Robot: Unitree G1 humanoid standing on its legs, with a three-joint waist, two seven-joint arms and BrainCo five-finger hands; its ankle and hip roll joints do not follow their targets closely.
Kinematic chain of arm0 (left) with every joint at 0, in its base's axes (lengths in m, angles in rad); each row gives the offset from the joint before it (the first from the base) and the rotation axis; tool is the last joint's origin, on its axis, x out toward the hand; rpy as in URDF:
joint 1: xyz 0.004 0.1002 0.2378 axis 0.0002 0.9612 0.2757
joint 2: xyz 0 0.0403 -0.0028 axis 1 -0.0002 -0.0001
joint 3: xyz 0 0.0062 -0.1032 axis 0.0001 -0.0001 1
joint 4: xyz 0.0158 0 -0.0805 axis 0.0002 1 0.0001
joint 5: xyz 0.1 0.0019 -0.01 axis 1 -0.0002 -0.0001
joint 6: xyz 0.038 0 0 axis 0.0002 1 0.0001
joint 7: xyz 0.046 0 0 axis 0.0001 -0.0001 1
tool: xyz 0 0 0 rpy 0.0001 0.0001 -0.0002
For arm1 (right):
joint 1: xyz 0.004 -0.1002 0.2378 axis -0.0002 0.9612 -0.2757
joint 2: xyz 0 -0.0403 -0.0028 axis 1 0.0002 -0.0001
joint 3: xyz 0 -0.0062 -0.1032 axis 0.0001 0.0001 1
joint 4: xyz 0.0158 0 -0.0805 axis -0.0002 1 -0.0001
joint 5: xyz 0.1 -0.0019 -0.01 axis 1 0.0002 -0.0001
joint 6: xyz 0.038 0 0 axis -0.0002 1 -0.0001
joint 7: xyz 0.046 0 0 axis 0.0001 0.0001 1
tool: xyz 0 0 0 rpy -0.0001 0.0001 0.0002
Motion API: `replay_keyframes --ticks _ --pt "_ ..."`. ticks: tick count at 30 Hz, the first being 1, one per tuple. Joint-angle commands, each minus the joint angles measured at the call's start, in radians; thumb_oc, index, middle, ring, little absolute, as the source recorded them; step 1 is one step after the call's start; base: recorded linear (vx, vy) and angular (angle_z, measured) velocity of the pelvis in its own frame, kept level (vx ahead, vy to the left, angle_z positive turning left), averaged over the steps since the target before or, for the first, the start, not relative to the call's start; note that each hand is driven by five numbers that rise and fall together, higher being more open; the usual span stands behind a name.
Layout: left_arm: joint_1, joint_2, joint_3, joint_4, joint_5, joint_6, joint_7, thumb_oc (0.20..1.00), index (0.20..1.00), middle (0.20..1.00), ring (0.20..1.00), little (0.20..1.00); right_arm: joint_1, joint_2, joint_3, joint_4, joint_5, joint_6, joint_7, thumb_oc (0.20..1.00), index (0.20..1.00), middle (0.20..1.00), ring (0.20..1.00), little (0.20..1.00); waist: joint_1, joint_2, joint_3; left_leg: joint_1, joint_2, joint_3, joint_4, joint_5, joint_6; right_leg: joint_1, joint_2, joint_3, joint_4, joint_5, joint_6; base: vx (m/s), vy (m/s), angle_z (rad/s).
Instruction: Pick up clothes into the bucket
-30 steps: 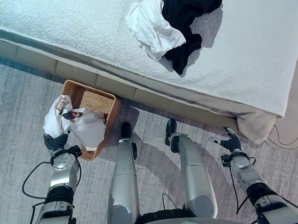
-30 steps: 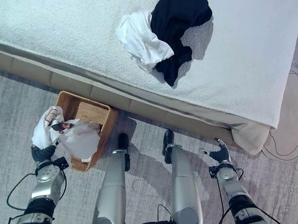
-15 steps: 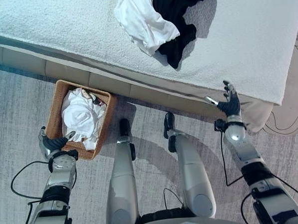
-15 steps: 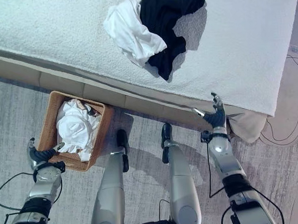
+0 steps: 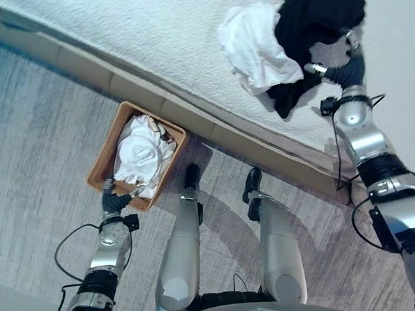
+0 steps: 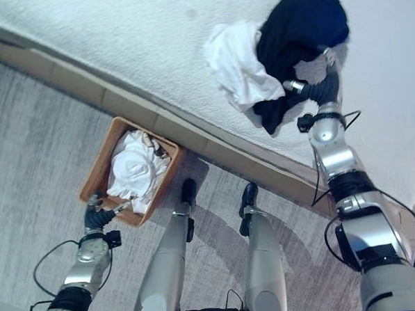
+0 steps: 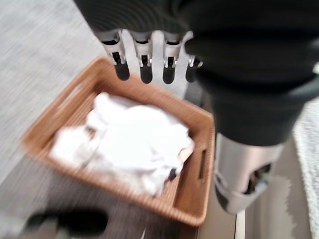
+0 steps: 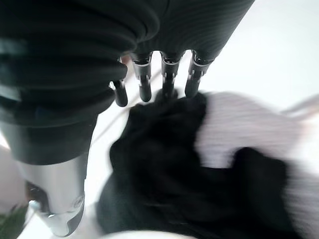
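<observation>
Clothes lie in two places. White cloth (image 5: 143, 156) sits crumpled inside the woven basket (image 5: 99, 171), which stands on the grey carpet (image 5: 32, 123) just beside the base of the bed (image 5: 152, 26). On top of the bed, near its edge, a white garment (image 5: 257, 48) lies bunched against a black garment (image 5: 312, 17); the two touch, and the black one trails toward the mattress edge below the white one.

Over the black garment reaches the right hand (image 5: 342, 61), its fingers (image 8: 168, 74) straight and held loosely apart, tips just above or at the dark cloth; whether they touch it cannot be told. Nothing is pinched between thumb and fingers.

Low over the carpet, at the near end of the basket, hangs the left hand (image 5: 114, 199). Its fingers (image 7: 144, 62) are straight and slightly spread, pointing toward the basket's rim, and it holds nothing. The white cloth in the basket lies clear of it, heaped toward the middle and spilling toward one long wall.
</observation>
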Motion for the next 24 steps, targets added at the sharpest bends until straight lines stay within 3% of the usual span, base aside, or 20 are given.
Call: replay_keyframes --ticks 1,2,3,10,14,21,23,24 --pt "0.063 0.005 -0.015 -0.033 -0.036 -0.035 -0.014 1.000 1.000 1.000 1.000 1.000 -0.063 -0.102 0.044 0.003 -0.063 0.001 -0.041 1.000 1.000 1.000 1.000 1.000 0.022 0.057 -0.020 -0.030 -0.034 -0.011 0.008 -0.020 0.044 0.029 -0.032 0.011 0.009 -0.024 0.050 0.01 -0.079 0.43" --pt "0.057 -0.007 -0.052 -0.033 -0.024 -0.034 -0.015 1.000 1.000 1.000 1.000 1.000 -0.120 -0.122 0.084 0.050 -0.083 0.013 -0.051 1.000 1.000 1.000 1.000 1.000 0.036 0.063 -0.020 -0.036 -0.042 -0.030 -0.004 -0.010 0.043 0.023 -0.046 -0.008 0.023 -0.032 0.049 0.10 -0.153 0.40" --pt "0.048 -0.016 -0.067 -0.017 -0.022 -0.032 -0.009 1.000 1.000 1.000 1.000 1.000 -0.154 -0.133 0.126 0.078 -0.111 0.026 -0.046 1.000 1.000 1.000 1.000 1.000 0.043 0.057 -0.020 -0.022 -0.044 -0.037 -0.001 -0.036 0.040 0.035 -0.051 -0.009 0.040 -0.065 0.056 0.10 -0.138 0.59" --pt "0.003 -0.028 -0.204 0.030 0.061 -0.022 -0.009 1.000 1.000 1.000 1.000 1.000 -0.365 -0.154 0.410 0.396 -0.253 0.096 0.043 1.000 1.000 1.000 1.000 1.000 0.086 0.061 -0.020 -0.049 -0.057 -0.077 0.004 -0.028 0.033 0.022 -0.072 -0.047 0.071 -0.082 0.054 0.04 -0.074 0.30" --pt "-0.016 -0.024 -0.270 0.045 0.146 -0.005 0.004 1.000 1.000 1.000 1.000 1.000 -0.382 -0.150 0.462 0.465 -0.315 0.113 0.057 1.000 1.000 1.000 1.000 1.000 0.098 0.068 -0.020 -0.048 -0.053 -0.093 -0.013 -0.019 0.029 0.020 -0.075 -0.064 0.077 -0.089 0.056 0.04 -0.059 0.12" --pt "-0.045 -0.030 -0.309 0.041 0.148 0.011 -0.036 1.000 1.000 1.000 1.000 1.000 -0.376 -0.134 0.512 0.577 -0.345 0.151 0.225 1.000 1.000 1.000 1.000 1.000 0.121 0.078 -0.020 -0.033 -0.046 -0.127 -0.078 0.018 0.014 0.028 -0.075 -0.098 0.066 -0.092 0.054 0.02 -0.062 0.13" --pt "-0.053 -0.035 -0.303 0.048 0.128 0.019 -0.063 1.000 1.000 1.000 1.000 1.000 -0.380 -0.133 0.511 0.587 -0.316 0.156 0.285 0.715 0.715 0.715 0.715 0.715 0.122 0.077 -0.020 -0.032 -0.042 -0.128 -0.086 0.023 0.013 0.027 -0.074 -0.103 0.061 -0.093 0.052 0.01 -0.031 0.09" --pt "-0.054 -0.039 -0.303 0.045 0.114 0.024 -0.084 1.000 1.000 1.000 1.000 1.000 -0.385 -0.131 0.526 0.586 -0.312 0.154 0.336 0.448 0.448 0.448 0.448 0.448 0.122 0.078 -0.020 -0.031 -0.040 -0.128 -0.090 0.024 0.013 0.022 -0.072 -0.101 0.060 -0.092 0.052 0.01 -0.009 0.06"
